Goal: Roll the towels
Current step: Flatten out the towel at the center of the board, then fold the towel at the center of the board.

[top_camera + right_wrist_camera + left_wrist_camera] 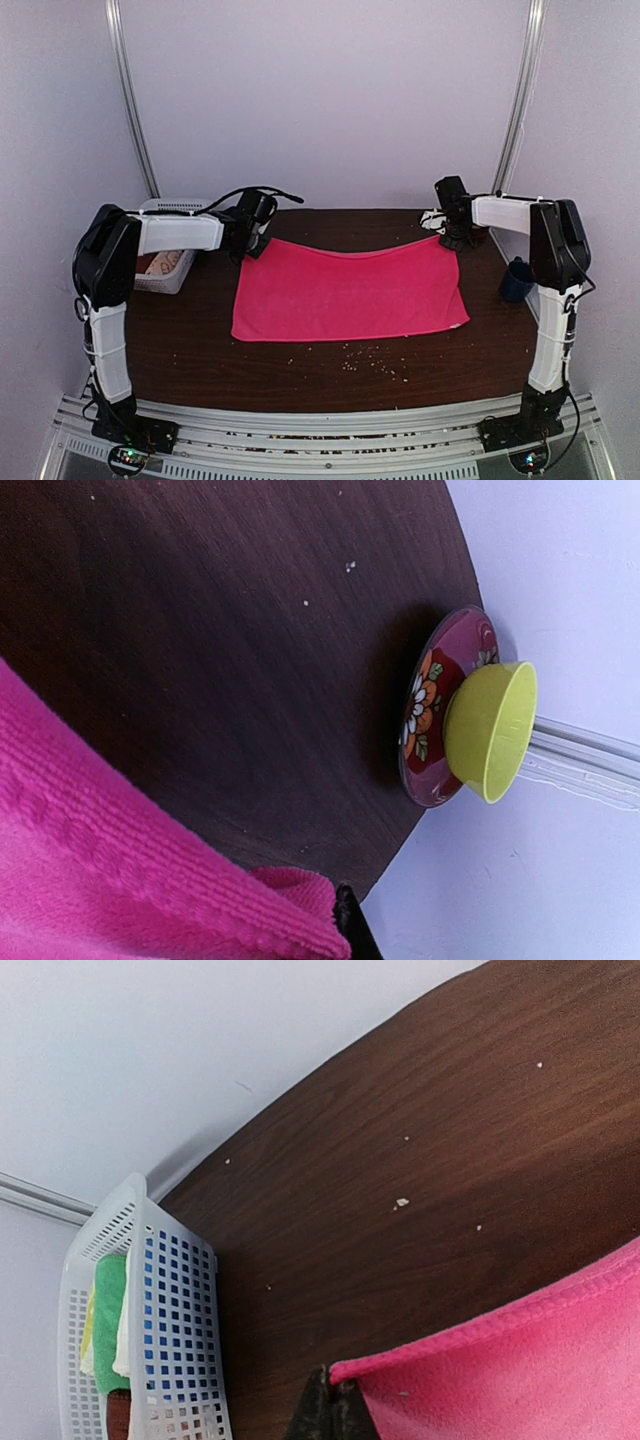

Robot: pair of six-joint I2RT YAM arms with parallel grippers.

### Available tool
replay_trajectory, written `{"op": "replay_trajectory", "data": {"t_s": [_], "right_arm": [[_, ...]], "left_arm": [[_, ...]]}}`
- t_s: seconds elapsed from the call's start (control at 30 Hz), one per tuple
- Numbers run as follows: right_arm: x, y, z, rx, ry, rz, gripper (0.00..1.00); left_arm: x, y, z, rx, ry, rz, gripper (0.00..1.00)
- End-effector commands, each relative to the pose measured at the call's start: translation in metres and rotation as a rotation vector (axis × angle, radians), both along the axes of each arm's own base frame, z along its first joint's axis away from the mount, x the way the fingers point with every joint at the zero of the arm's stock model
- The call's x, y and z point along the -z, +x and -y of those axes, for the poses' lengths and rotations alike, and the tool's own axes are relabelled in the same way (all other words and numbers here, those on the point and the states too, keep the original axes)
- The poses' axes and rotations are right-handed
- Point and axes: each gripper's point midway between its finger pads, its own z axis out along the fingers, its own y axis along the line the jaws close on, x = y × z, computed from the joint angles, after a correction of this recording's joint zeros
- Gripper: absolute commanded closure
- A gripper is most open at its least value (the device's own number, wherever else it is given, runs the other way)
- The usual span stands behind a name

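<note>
**Ana:** From above, where was the towel?

**Ben:** The hot pink towel (345, 290) lay spread flat in the middle of the table (180, 350), long side across. The left gripper (256, 243) sat at its far-left corner and the right gripper (456, 238) at its far-right one. Crumbs (372, 358) dotted the wood just past the near hem.

**Ana:** And the left wrist view?

**Ben:** The jaws were pressed together, pinching the hemmed corner. The white mesh basket (150, 1330), with a green towel (108, 1320) inside, stood near on that side.

**Ana:** The right wrist view?

**Ben:** Only the fingertip showed, closed against a bunched bit of the corner, so I judged it a pinch there too. A floral plate (428, 720) carrying a yellow-green bowl (490, 730) stood near the far edge.

**Ana:** So how should the first turn go?

**Ben:** I'd raise both corners together, only a little, and keep the far hem taut between them. Then curl it over toward the near side evenly, so the roll starts straight. The right arm should stay clear of the plate and the left of the basket. The roll should stop short of the crumbs.
</note>
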Motion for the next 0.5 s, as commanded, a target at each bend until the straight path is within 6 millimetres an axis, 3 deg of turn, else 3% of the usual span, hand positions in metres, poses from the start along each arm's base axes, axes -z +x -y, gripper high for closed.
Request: {"op": "replay_trajectory", "data": {"t_s": [0.0, 0.17, 0.47], "right_arm": [[-0.037, -0.002, 0.005, -0.029, -0.008, 0.059, 1.00], [-0.045, -0.020, 0.014, -0.062, 0.011, 0.041, 1.00], [-0.025, -0.085, 0.012, -0.170, 0.015, -0.103, 1.00]], "left_arm": [[-0.040, 0.005, -0.007, 0.023, -0.064, 0.100, 1.00], [-0.039, -0.006, -0.020, 0.026, -0.085, 0.101, 1.00], [-0.044, -0.042, -0.032, 0.039, -0.208, 0.140, 1.00]]}}
